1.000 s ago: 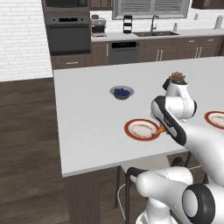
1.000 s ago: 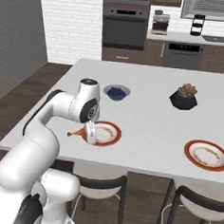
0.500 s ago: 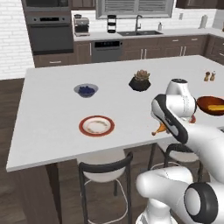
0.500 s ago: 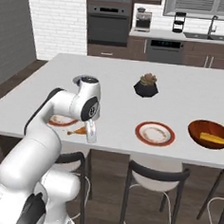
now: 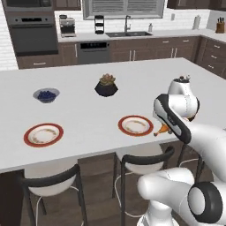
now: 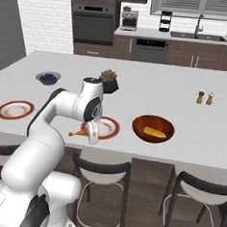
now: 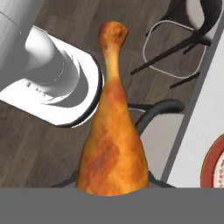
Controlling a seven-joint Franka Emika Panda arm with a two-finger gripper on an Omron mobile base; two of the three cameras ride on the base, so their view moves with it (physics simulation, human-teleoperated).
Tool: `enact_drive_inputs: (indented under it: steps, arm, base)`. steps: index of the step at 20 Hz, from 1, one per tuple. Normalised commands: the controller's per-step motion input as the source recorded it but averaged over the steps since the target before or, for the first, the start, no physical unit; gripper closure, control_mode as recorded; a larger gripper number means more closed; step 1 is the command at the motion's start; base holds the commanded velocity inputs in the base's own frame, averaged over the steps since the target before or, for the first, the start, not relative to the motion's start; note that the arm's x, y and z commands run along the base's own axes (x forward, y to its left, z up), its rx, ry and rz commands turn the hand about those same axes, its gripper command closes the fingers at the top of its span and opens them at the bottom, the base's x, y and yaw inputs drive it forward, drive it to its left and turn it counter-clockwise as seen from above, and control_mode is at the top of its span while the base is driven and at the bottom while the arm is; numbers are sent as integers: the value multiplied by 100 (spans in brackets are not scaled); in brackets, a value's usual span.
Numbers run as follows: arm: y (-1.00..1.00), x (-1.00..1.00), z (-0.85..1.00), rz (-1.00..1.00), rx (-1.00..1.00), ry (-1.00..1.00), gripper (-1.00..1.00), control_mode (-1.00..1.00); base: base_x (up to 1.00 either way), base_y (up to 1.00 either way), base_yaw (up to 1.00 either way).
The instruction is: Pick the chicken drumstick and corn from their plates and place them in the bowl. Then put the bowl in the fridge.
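Item: drumstick [image 7: 113,144], in transit. My gripper [image 6: 91,133] is clamped on its thick end; the bone tip points out past the counter edge, over the floor and stool below. In the left base view the drumstick [image 5: 162,129] hangs just off the near edge of the counter [image 5: 88,110], beside the nearer plate [image 5: 135,125].

Destination: bowl [image 6: 153,128], on the counter to the right of that plate [image 6: 107,128], already holding the corn [image 6: 154,132].

Handling, as I judge it: carry the drumstick across the plate towards the bowl, keep it high enough to clear the bowl's rim, and bring it over the free part of the bowl rather than onto the corn before I let go. The grip is on one end only, so I would move smoothly to stop it swinging or slipping.

Surroundings:
- second plate [image 5: 43,134], bare, far left, well apart.
- blueberry bowl [image 5: 46,95], behind it.
- plant pot [image 5: 106,86], behind the nearer plate, off my path.
- two shakers [image 6: 204,98], beyond the bowl, well apart.
- stool [image 6: 101,167] under the counter edge, below the gripper.

Obstructions: none between plate and bowl that I can see.
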Motion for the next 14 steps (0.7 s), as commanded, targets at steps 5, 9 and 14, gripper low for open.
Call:
enact_drive_inputs:
  steps: [5,9,14]
  arm:
    - [0,0,0,0,0,0,100,100]
    - [0,0,0,0,0,0,100,100]
    - [0,0,0,0,0,0,100,100]
  base:
    - [1,-100,13]
    - [33,-91,10]
    - [56,1,1]
